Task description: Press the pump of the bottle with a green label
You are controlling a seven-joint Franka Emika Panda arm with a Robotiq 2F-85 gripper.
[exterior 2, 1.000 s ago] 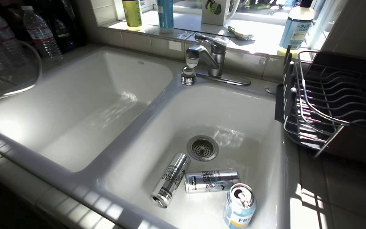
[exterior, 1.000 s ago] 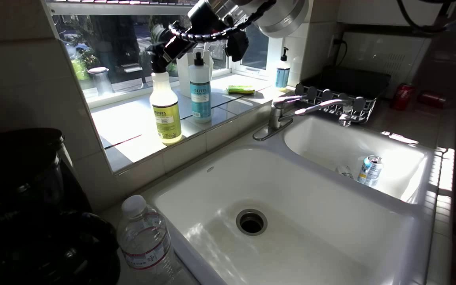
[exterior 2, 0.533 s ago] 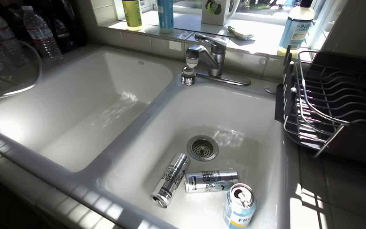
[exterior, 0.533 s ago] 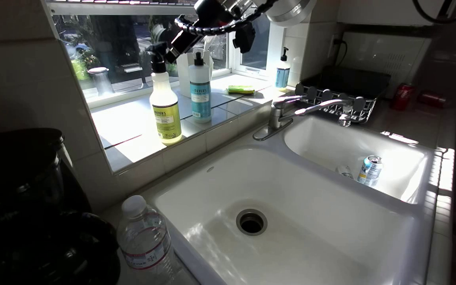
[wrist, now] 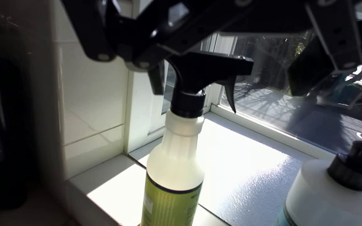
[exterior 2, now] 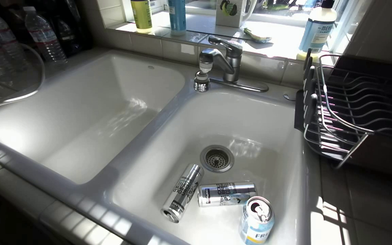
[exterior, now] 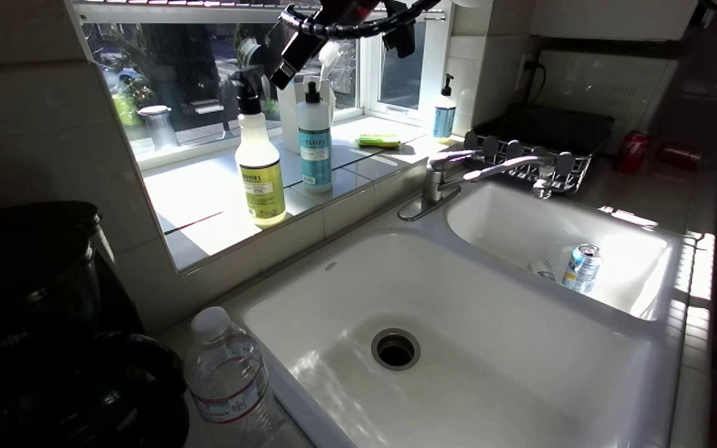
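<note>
The bottle with a green label (exterior: 263, 193) stands upright on the windowsill, its black spray head with a trigger (wrist: 230, 94) serving as the pump. In an exterior view only the lower part of this green-label bottle (exterior 2: 142, 15) shows. My gripper (wrist: 226, 83) comes in from the top of the wrist view, jaws spread wide and holding nothing. The spray head (wrist: 206, 69) appears between its two fingers there, partly covered by the left one. In an exterior view the gripper (exterior: 276, 81) hangs just above and to the right of the spray head, seemingly apart from it.
Beside it stands a turquoise-label bottle (exterior: 315, 155); farther along are a green item lying on the sill and a blue-label pump bottle (exterior 2: 318, 32). The faucet (exterior 2: 231, 61), the double sink (exterior: 458, 280) with several cans, and a dish rack (exterior 2: 345, 119) lie below. The window (exterior: 209, 74) is behind.
My gripper has risen and drawn back to the right, away from the spray head that it overlapped a second ago. The bottles have stayed put.
</note>
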